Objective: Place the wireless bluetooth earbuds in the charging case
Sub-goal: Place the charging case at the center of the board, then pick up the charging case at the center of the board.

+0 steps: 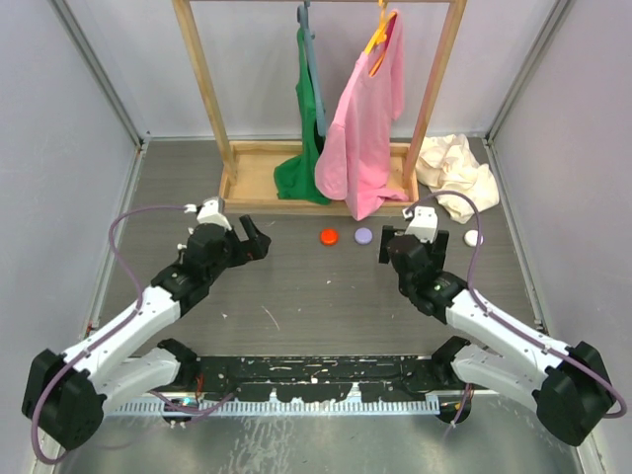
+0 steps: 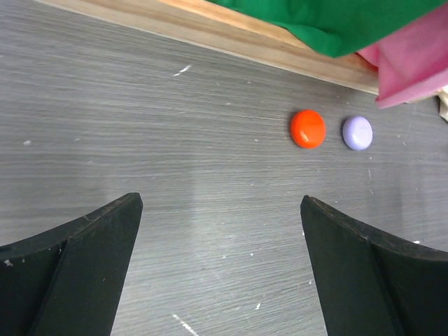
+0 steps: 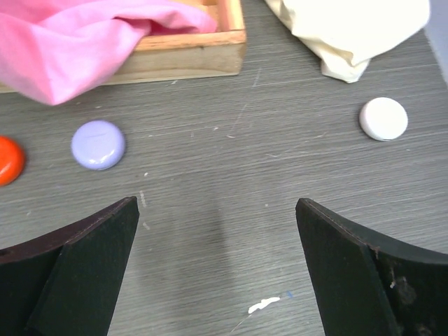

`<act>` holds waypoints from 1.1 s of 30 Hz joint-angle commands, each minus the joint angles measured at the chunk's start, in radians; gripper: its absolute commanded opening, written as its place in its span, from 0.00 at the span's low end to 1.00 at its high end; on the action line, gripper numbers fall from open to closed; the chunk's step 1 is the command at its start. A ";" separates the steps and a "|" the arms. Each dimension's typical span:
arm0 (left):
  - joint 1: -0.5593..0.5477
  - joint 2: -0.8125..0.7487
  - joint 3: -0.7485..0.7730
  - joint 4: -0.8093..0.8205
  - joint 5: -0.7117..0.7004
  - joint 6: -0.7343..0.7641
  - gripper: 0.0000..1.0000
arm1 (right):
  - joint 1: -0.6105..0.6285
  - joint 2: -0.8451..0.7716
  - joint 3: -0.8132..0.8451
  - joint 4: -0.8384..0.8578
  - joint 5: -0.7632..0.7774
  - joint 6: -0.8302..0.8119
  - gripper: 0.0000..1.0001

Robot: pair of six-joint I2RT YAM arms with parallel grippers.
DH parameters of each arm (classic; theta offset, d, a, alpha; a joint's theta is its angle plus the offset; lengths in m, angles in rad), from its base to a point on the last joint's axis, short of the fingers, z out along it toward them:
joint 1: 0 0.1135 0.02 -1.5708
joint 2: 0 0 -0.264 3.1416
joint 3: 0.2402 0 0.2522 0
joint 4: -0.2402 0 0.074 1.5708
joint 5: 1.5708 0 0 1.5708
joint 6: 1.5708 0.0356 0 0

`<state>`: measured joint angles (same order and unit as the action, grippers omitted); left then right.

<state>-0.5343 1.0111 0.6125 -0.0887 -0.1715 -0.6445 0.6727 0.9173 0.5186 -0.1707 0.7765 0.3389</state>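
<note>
From above, three round pebble-like things, taken for cases, are seen towards the table's [image 1: 296,296] far edge: orange case [image 1: 329,236], purple case [image 1: 363,236], white case [image 1: 472,238]. No earbuds can be made out.

In the wrist views, the left gripper [image 2: 220,203] and right gripper [image 3: 217,203] are seen spread, empty.

The cases are judged light, hard and slippery, best pinched across the rim. The table is flat, matt and closely walled.

We saw a grey bench [image 1: 316,296] with a fine streaked grain and small white flecks. The small round things were plain: a red-orange disc [image 2: 308,129], a lilac disc [image 2: 357,132] and a white disc [image 3: 383,118]. The left tool [image 2: 220,273] and right tool [image 3: 217,273] were black, and the arms [image 1: 128,326] were white with black joints. We noted a green garment [image 1: 304,168], a pink shirt [image 1: 363,138], a cream cloth [image 1: 456,173] and a pale wooden rack [image 1: 259,173].
</note>
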 commanded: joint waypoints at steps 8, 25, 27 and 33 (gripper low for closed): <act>0.022 -0.250 -0.148 -0.069 -0.136 0.028 0.98 | -0.247 0.071 0.089 0.008 -0.037 -0.074 1.00; -0.140 -0.362 -0.202 -0.040 -0.381 0.112 0.98 | -0.738 0.412 0.218 0.107 -0.391 -0.029 1.00; -0.150 -0.370 -0.211 -0.026 -0.381 0.121 0.98 | -0.783 0.458 0.240 0.120 -0.427 -0.045 1.00; -0.175 -0.388 -0.217 -0.013 -0.391 0.136 0.98 | -0.916 0.570 0.324 0.160 -0.606 -0.095 1.00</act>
<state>-0.6941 0.6445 0.3943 -0.1658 -0.5148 -0.5316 -0.1772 1.4429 0.7544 -0.0891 0.3061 0.2867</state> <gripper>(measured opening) 0.980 0.999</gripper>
